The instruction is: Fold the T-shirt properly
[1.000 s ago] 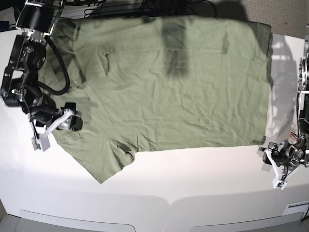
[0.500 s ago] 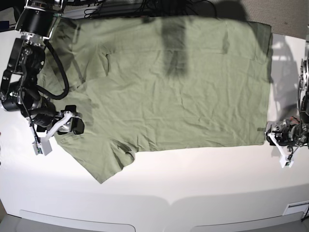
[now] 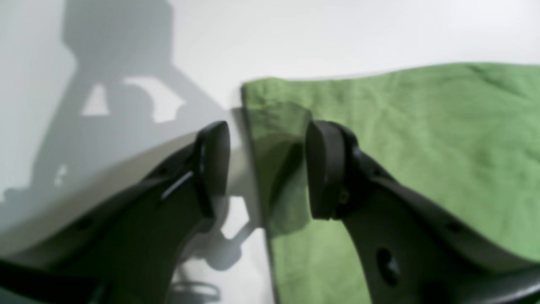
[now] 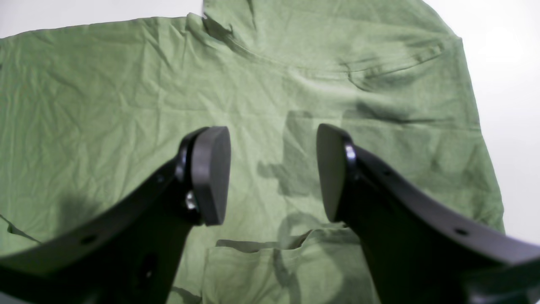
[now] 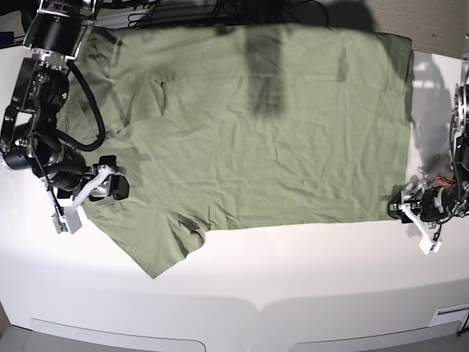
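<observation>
Over T-shirt (image 5: 278,139) edges, left arm low, right arm raised, left fingers (image 3: 211,169) parted, right fingers (image 4: 211,173) parted

Not much else going on from where I sit. Just the white table (image 5: 293,271) around the green T-shirt, with soft shadows across it. Some dark cables (image 5: 183,11) are bunched along the far edge, and there's a patch of grey floor (image 5: 432,18) at the far corner.

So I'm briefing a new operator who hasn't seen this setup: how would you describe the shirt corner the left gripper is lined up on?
Find the green T-shirt spread across the white table. Follow its straight hem edge to the near corner at the base view's right, beside the left gripper. Unlike the sleeve end by the right gripper, it is a plain square corner without seams.
</observation>
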Tool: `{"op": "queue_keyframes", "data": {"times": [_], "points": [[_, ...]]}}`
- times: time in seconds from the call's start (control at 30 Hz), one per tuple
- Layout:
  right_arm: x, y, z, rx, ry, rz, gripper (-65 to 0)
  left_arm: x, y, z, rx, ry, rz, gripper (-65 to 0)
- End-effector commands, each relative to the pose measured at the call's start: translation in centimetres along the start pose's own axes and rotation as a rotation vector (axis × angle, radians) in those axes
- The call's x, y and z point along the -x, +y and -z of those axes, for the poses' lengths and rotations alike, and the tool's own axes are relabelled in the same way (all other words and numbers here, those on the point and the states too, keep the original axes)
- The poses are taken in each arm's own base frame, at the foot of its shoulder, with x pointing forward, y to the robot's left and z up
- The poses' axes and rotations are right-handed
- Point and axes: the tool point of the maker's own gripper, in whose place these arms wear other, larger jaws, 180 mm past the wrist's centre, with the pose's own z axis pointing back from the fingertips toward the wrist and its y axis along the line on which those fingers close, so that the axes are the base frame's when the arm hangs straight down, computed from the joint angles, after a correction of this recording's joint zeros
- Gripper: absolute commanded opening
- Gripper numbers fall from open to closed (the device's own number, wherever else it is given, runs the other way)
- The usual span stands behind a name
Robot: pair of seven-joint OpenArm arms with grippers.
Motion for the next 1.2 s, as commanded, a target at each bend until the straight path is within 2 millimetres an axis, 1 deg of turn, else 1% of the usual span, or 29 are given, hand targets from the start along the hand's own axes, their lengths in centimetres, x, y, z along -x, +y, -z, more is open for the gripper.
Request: {"op": "queue_keyframes", "data": {"times": [0.0,0.17,0.3,0.47,0.67,0.7,0.73,0.77,0.87,0.9,1.1,1.17], "points": [[-1.9,-0.3,-0.7,0.008,-0.054,-0.025,-32.1,0.4,-0.1,-0.3,0.013,0.044,0.002,-35.9],[-1.9,-0.3,-0.7,0.008,-0.056,-0.026,-32.1,0.9,-0.9,-0.4,0.057,0.072,-0.057,-35.9],[-1.9,-0.3,-0.7,0.007,-0.056,-0.026,-32.1,0.8,-1.5,-0.4,0.088,0.074,-0.094,-35.9],[-2.0,-0.3,-0.7,0.008,-0.057,-0.026,-32.1,0.5,-1.8,-0.4,0.104,0.058,-0.113,-35.9],[-2.4,-0.3,-0.7,0.008,-0.083,-0.026,-32.1,-0.5,-1.7,-0.4,0.1,0.003,-0.116,-36.3],[-2.5,-0.3,-0.7,0.008,-0.086,-0.026,-32.1,-0.5,-1.7,-0.4,0.1,0.003,-0.116,-38.1],[-2.5,-0.3,-0.7,0.008,-0.088,-0.026,-32.1,-0.5,-1.7,-0.4,0.1,0.0,-0.116,-41.5],[-2.6,-0.3,-0.7,0.008,-0.092,-0.026,-32.1,-0.6,-1.6,-0.4,0.099,-0.004,-0.116,-46.0],[-3.1,-0.3,-0.8,0.007,-0.12,-0.027,-32.1,-1.0,-1.4,-0.6,0.094,-0.029,-0.118,-63.0],[-3.4,-0.3,-0.8,0.007,-0.14,-0.027,-32.1,-1.3,-1.3,-0.6,0.092,-0.042,-0.119,-65.0],[-4.8,-0.4,-1.1,0.017,-0.214,-0.036,-32.1,-1.9,-1.2,-0.7,0.089,-0.074,-0.119,-65.0],[-5.3,-1.2,-1.2,0.063,-0.229,-0.058,-32.1,-2.1,-1.2,-0.7,0.09,-0.076,-0.118,-65.0]]}}
